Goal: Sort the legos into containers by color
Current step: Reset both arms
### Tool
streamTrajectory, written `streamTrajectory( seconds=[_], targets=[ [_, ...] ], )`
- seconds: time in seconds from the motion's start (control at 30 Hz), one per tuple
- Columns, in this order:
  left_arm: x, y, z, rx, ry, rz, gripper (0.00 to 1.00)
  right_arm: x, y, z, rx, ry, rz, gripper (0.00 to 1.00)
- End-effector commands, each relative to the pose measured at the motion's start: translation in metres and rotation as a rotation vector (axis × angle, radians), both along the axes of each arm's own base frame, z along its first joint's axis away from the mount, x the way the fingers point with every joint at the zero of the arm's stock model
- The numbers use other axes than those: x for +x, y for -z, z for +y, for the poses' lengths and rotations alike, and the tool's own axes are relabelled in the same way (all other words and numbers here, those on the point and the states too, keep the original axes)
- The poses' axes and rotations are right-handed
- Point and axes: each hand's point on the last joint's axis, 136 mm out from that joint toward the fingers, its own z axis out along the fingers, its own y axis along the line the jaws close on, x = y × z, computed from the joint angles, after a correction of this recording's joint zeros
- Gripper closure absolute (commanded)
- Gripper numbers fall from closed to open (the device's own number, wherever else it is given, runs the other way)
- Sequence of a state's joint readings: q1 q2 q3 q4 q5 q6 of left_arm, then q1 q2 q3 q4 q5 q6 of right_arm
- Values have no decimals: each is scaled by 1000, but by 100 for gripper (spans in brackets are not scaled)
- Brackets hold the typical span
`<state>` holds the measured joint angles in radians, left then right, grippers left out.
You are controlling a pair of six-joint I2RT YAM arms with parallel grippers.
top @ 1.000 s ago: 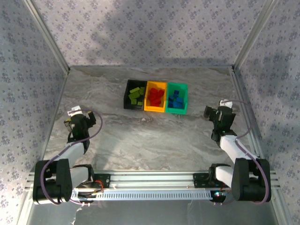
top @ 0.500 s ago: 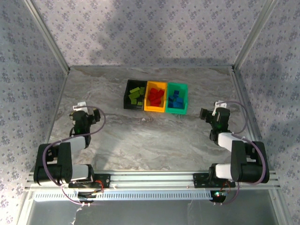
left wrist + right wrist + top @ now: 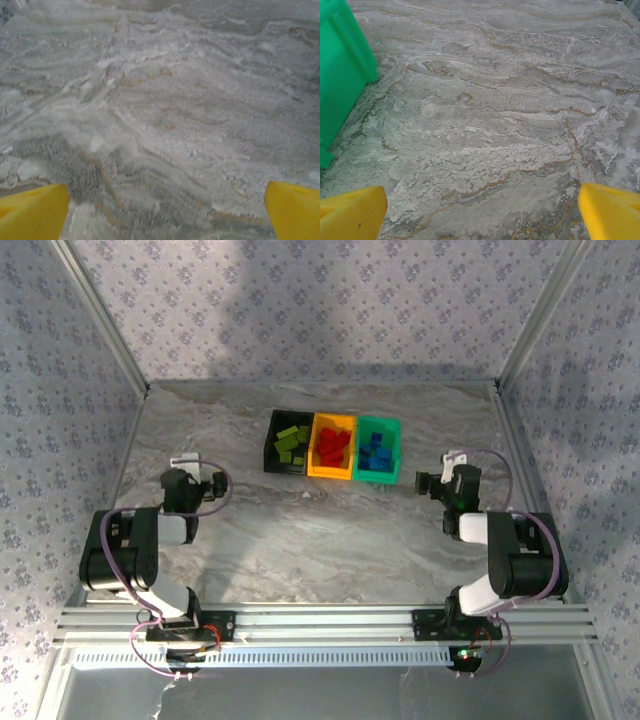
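Three bins stand in a row at the table's middle back. The black bin holds lime green legos, the orange-yellow bin holds red legos, and the green bin holds blue legos. My left gripper sits low at the left, open over bare marble. My right gripper is low at the right, open, with nothing between its yellow fingertips. The green bin's wall is at the left of the right wrist view.
A marble-patterned tabletop spreads between the arms. Patterned walls with metal frame posts enclose the table on three sides. A metal rail runs along the near edge.
Both arms have moved inward over the table. The left gripper has swung right and the right gripper has swung left, both lower to the table. The bins have not moved.
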<state>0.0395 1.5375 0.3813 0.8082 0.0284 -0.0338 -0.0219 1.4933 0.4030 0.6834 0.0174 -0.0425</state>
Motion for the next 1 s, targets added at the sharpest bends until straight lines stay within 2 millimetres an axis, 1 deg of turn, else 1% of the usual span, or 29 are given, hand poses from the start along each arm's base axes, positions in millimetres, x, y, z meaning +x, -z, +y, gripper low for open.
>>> streamTrajectory(
  seconds=[0.0, 0.07, 0.1, 0.17, 0.23, 0.3, 0.33, 0.97],
  targets=[
    [9, -15, -5, 2, 39, -44, 0, 11, -15, 0, 1, -9, -51, 0],
    [9, -15, -5, 2, 39, -46, 0, 8, -12, 2, -1, -16, -62, 0],
    [9, -15, -5, 2, 39, -46, 0, 6, -13, 2, -5, -19, -100, 0],
    [9, -15, -5, 2, 39, -46, 0, 1, -13, 10, -27, -49, -104, 0],
    [9, -15, -5, 2, 39, -46, 0, 4, -11, 7, -11, -47, -84, 0],
    [9, -15, -5, 2, 39, -46, 0, 7, -10, -2, 43, -26, -64, 0],
    [9, -15, -5, 2, 38, -44, 0, 8, -10, -2, 36, -21, -72, 0],
    [9, -15, -4, 3, 38, -45, 0, 8, -10, -1, 19, -13, -68, 0]
  ],
)
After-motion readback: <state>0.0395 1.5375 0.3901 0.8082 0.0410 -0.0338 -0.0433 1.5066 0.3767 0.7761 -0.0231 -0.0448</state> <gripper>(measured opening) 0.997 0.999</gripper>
